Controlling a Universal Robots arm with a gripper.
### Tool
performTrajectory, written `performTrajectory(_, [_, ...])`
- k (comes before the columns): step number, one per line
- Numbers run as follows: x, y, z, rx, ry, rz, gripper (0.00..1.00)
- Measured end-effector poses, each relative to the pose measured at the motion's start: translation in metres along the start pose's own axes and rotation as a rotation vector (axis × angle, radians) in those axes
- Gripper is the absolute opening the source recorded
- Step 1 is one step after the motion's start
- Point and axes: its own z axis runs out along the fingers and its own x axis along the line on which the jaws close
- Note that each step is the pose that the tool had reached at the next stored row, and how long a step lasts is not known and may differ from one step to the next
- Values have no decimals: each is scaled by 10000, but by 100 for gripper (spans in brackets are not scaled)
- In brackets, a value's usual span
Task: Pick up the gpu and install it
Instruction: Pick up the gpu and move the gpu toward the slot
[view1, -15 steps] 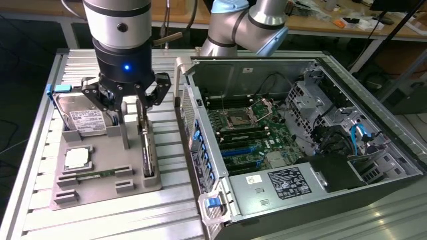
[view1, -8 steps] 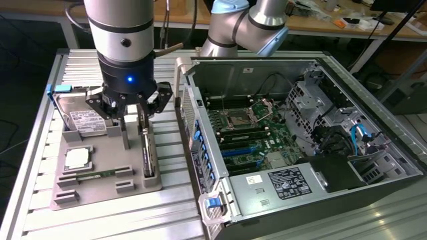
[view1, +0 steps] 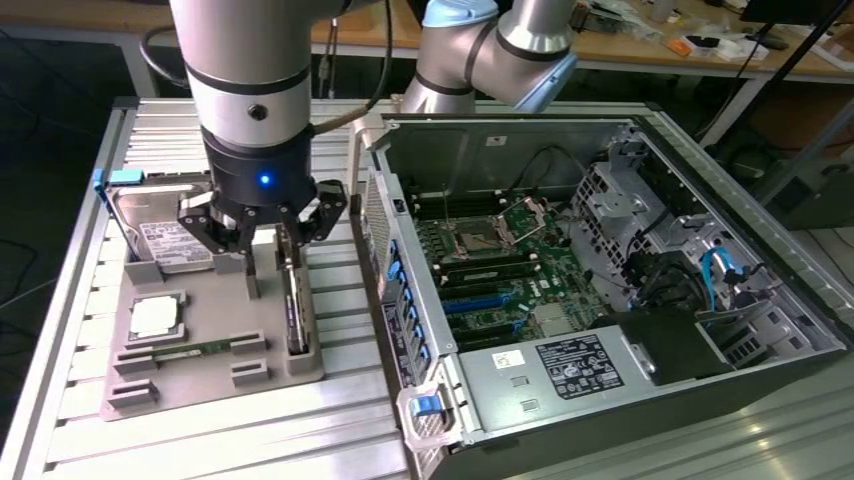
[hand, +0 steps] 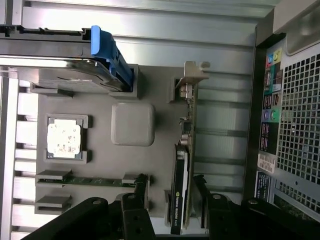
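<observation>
On the counter (view1: 254, 440), in the exterior view, you see a grey tray (view1: 187, 385) lying beside the open computer case (view1: 574, 280). The gpu (view1: 296, 310) stands on its long edge in a slot along the tray's edge nearest that case. The pincer (view1: 271, 232) hangs above the card with its jaws spread wide, holding nothing. A hard drive (view1: 167, 235) leans at the tray's far corner away from the case, with a processor chip (view1: 154, 318) and a memory stick (view1: 200, 350) towards the tray's near edge. In the wrist view, you look along the gpu: the silver bracket (hand: 192, 75) is at one end and the black cooler (hand: 178, 200) at the other. The two fingers (hand: 141, 186) show one on each side of the cooler end, clear of it. You cannot tell whether the tips reach below the card's top edge.
</observation>
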Motion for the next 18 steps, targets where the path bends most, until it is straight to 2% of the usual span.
performTrajectory(5, [-19, -47, 50, 51, 4, 0, 48])
performTrajectory(9, [-87, -72, 78, 112, 9, 1, 48])
performTrajectory(13, [-135, -81, 142, 128, 11, 1, 48])
performTrajectory(18, [-138, -85, 244, 128, 11, 1, 48])
